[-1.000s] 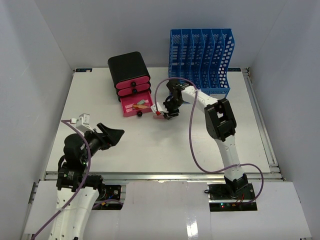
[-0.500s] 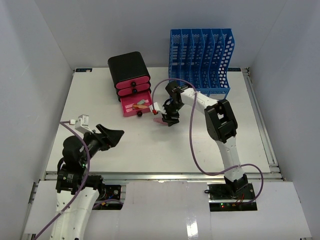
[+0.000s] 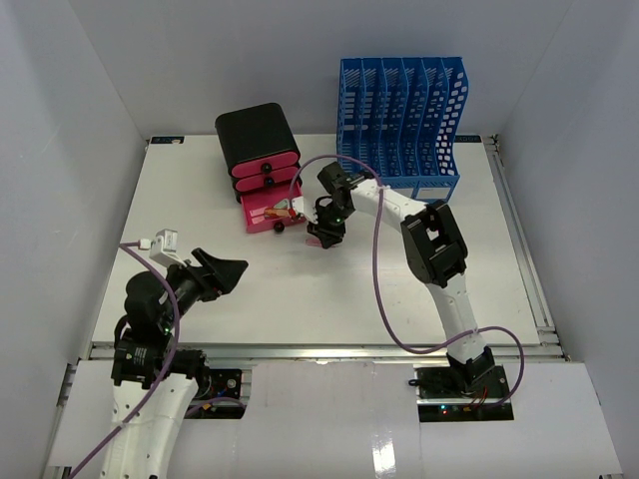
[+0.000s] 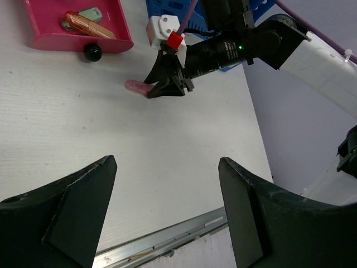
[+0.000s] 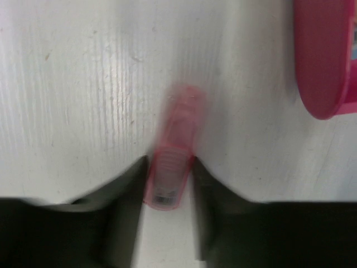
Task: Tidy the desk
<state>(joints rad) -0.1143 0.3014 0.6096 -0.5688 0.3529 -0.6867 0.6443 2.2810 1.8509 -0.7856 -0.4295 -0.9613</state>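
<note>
On the white desk (image 3: 339,299), the right hand (image 3: 325,236) pinches a pink stick (image 5: 172,151) just beside the open pink drawer (image 4: 78,43), which holds an orange tube (image 4: 89,25) and a grey-green piece (image 4: 89,13). The left hand (image 4: 167,190) hangs spread, well apart from that drawer.

The pink capsule (image 5: 174,146) blurs at its far end (the pink drawer (image 5: 326,56) is cut off)

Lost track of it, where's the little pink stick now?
In the left wrist view, the pink stick is pinched in the right gripper, just right of the open pink drawer on the desk.
</note>
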